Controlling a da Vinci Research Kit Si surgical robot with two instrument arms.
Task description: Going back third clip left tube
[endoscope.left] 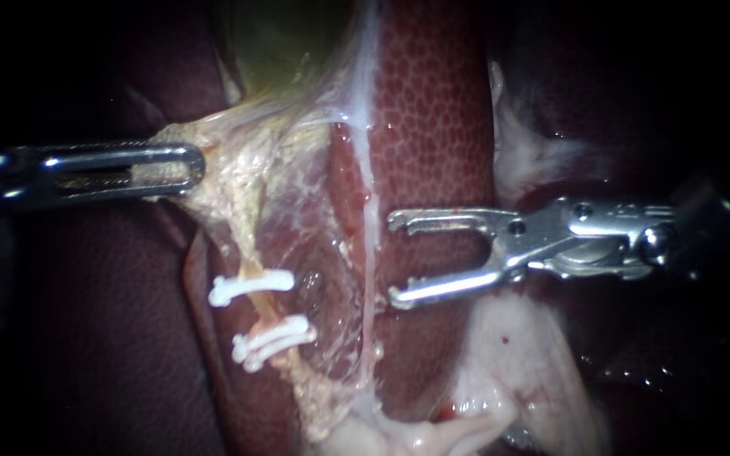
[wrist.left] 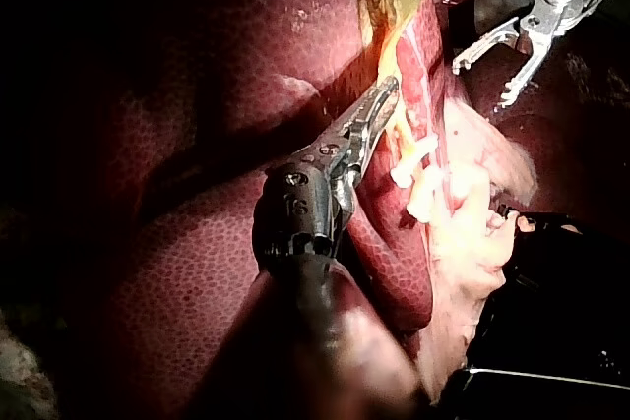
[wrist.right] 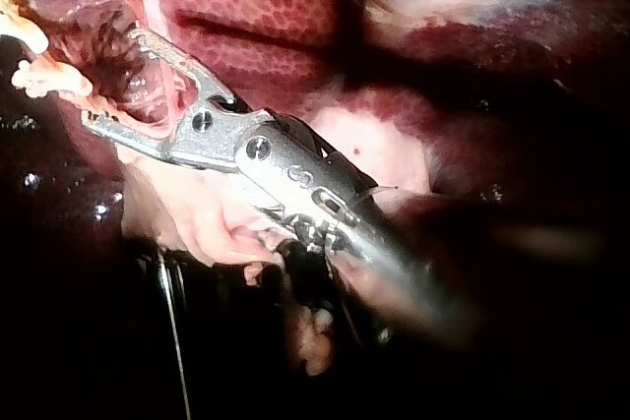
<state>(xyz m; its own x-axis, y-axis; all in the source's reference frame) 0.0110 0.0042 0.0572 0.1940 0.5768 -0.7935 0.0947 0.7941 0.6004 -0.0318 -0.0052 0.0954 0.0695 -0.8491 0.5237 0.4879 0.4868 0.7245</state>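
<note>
Three white clips point(endoscope.left: 251, 285) point(endoscope.left: 274, 339) sit across the thin left tube point(endoscope.left: 251, 253), one above and two close together below. My right instrument point(endoscope.left: 394, 258) stands to their right with its jaws wide open and nothing between them, over a thin pale strand point(endoscope.left: 371, 245) and apart from the clips. My left instrument point(endoscope.left: 187, 165) is shut on pale tissue at the gallbladder's point(endoscope.left: 289, 42) lower end and holds it stretched to the left. The left wrist view shows those jaws point(wrist.left: 384, 95) on the yellowish tissue, just beside the clips point(wrist.left: 413, 159). In the right wrist view the open jaws point(wrist.right: 110, 77) point at the clips point(wrist.right: 49, 76).
Red mottled liver point(endoscope.left: 433, 110) lies behind the right instrument's jaws and darker liver point(endoscope.left: 86, 338) fills the lower left. Pale fatty tissue point(endoscope.left: 517, 355) spreads under the right instrument's shaft. A thin film of tissue point(endoscope.left: 331, 279) stretches between the clipped tube and the pale strand.
</note>
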